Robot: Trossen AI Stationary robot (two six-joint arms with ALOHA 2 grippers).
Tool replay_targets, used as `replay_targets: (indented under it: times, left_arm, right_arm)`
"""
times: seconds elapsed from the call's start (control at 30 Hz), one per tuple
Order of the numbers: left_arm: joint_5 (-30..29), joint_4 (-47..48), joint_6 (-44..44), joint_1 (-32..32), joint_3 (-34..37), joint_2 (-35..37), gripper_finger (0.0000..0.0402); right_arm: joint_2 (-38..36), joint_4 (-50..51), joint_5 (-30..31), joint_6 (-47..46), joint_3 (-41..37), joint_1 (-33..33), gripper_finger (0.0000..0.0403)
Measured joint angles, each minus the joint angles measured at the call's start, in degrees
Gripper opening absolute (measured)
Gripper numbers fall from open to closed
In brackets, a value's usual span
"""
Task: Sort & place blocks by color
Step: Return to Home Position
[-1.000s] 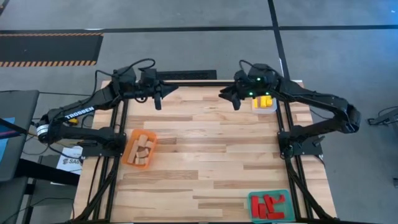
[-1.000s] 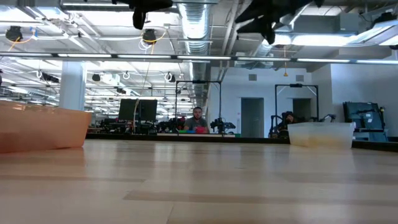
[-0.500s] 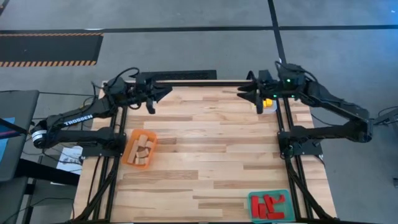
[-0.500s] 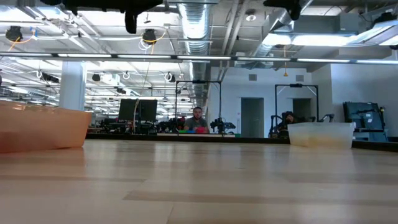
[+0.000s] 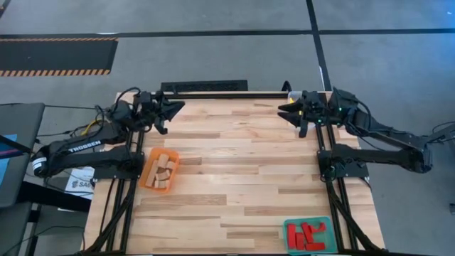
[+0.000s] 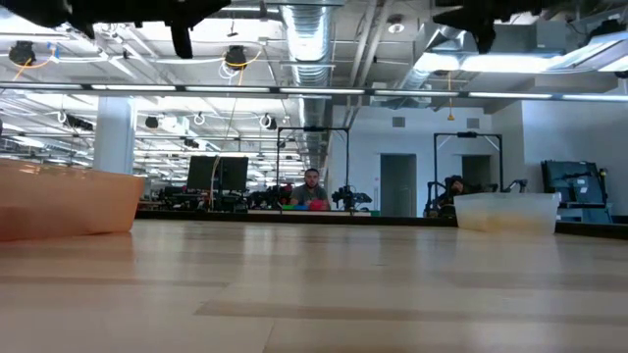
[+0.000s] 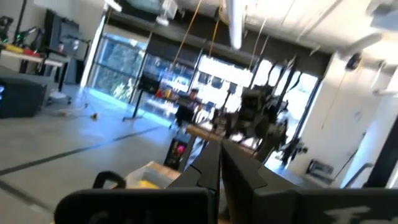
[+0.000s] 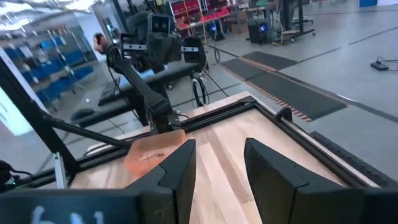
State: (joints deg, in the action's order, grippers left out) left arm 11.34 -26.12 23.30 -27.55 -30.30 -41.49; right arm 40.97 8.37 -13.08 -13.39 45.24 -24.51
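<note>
Plain wooden blocks (image 5: 162,171) lie in the orange tray (image 5: 148,180) near the table's left edge. Red blocks (image 5: 306,233) lie in the green tray (image 5: 287,229) at the near right corner. The clear tray (image 6: 507,211) stands at the far right; my right arm hides it from above, and a yellow block (image 7: 147,183) shows in it in the left wrist view. My left gripper (image 5: 169,114) is shut, high above the far left corner. My right gripper (image 5: 291,114) is open, high above the far right corner.
The wooden tabletop (image 5: 234,163) lies between the three trays. Black frame rails (image 5: 328,192) run along both sides of the table. A person sits in the room (image 6: 311,186) far behind the table.
Both arms have drawn back and apart. The left gripper has moved toward the table's left edge, the right gripper toward its right edge and over the clear tray, hiding the yellow blocks from above. The blocks and trays have stayed where they were.
</note>
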Motion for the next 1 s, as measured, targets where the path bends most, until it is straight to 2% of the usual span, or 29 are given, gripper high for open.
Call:
replay_targets:
  times: [0.23,0.47,0.63,1.0]
  left_arm:
    - [0.0,-9.7,4.3,0.0,6.8,0.1,0.0]
    - [0.1,-8.9,4.5,-1.4,9.1,5.9,0.0]
    - [-0.3,-3.7,4.5,-2.7,9.7,9.7,0.0]
    - [0.5,1.1,4.4,-2.7,10.0,10.4,0.0]
  right_arm:
    - [-5.0,-4.3,-0.1,-2.9,-7.2,0.0,0.0159]
    - [-10.7,-4.4,0.0,-3.3,-10.8,0.0,0.0159]
    - [-15.5,-5.4,2.1,-5.8,-14.1,0.0,0.0159]
    - [-22.4,-10.5,3.1,-9.1,-21.2,-0.7,0.0159]
